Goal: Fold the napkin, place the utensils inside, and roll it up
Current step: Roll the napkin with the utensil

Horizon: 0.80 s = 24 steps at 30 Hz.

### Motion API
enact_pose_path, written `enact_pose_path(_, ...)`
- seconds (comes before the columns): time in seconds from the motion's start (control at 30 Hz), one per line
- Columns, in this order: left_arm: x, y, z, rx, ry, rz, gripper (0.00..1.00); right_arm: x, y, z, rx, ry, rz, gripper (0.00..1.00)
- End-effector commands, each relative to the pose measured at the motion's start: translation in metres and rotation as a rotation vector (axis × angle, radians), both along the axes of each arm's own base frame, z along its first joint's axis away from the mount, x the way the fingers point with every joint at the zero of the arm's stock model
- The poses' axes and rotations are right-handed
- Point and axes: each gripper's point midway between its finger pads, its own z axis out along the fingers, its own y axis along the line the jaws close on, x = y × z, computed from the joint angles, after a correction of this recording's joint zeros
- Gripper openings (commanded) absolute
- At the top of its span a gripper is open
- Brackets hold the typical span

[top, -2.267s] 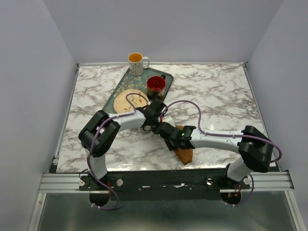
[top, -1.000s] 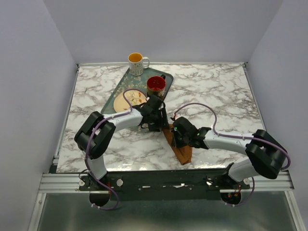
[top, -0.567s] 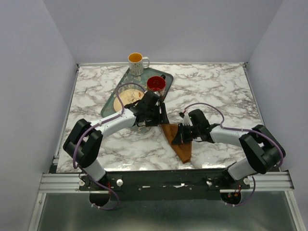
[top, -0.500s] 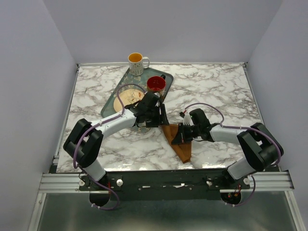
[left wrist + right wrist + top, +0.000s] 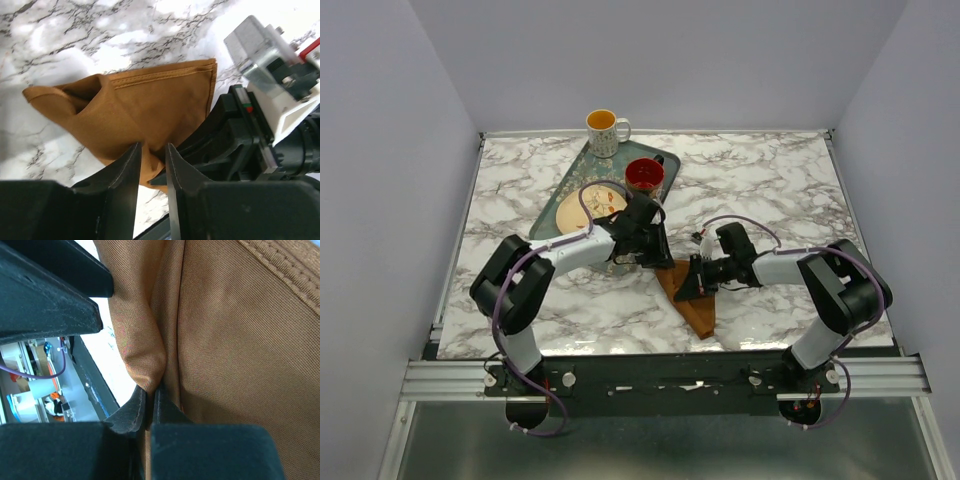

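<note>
On the tray's [image 5: 575, 175] near side, the napkin [image 5: 698, 308] stretches away, narrow tip farthest; right gripper [image 5: 149, 390] pinches a fold, left gripper's [image 5: 153, 147] grip unclear.

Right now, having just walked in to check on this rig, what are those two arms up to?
Both arms are at the rust-brown napkin, which lies folded in a rough triangle near the front of the marble table. The right gripper is shut on a pinched fold of it. The left gripper straddles the cloth with a narrow gap; whether it grips is unclear. No utensils show on the napkin. Behind, a plate and red mug sit on the green tray.
</note>
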Motion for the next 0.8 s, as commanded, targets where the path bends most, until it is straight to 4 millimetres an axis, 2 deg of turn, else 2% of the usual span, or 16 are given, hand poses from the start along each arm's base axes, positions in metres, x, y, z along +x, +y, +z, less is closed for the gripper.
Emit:
enact_pose_path(0.0,0.012,-0.016,0.006,-0.056,-0.006,-0.007,0.32,-0.010,-0.010,-0.019,-0.066,0.062,-0.002,0.08)
enact_pose_path(0.17,0.027,0.000,-0.016,-0.009,0.018,0.040,0.31,-0.008,-0.013,-0.019,-0.088,0.055,-0.019,0.09)
enact_pose_path(0.3,0.031,0.018,-0.034,0.037,0.028,0.064,0.31,-0.006,-0.015,-0.019,-0.110,0.051,-0.036,0.17)
enact_pose_path(0.47,0.029,0.029,-0.053,0.071,0.047,0.075,0.31,-0.004,-0.021,-0.020,-0.149,0.038,-0.070,0.24)
enact_pose_path(0.57,0.030,0.029,-0.055,0.074,0.042,0.072,0.30,-0.002,-0.029,-0.020,-0.200,0.027,-0.090,0.29)
enact_pose_path(0.77,0.032,0.027,-0.056,0.067,0.043,0.071,0.30,0.004,-0.041,-0.006,-0.303,-0.048,-0.071,0.46)
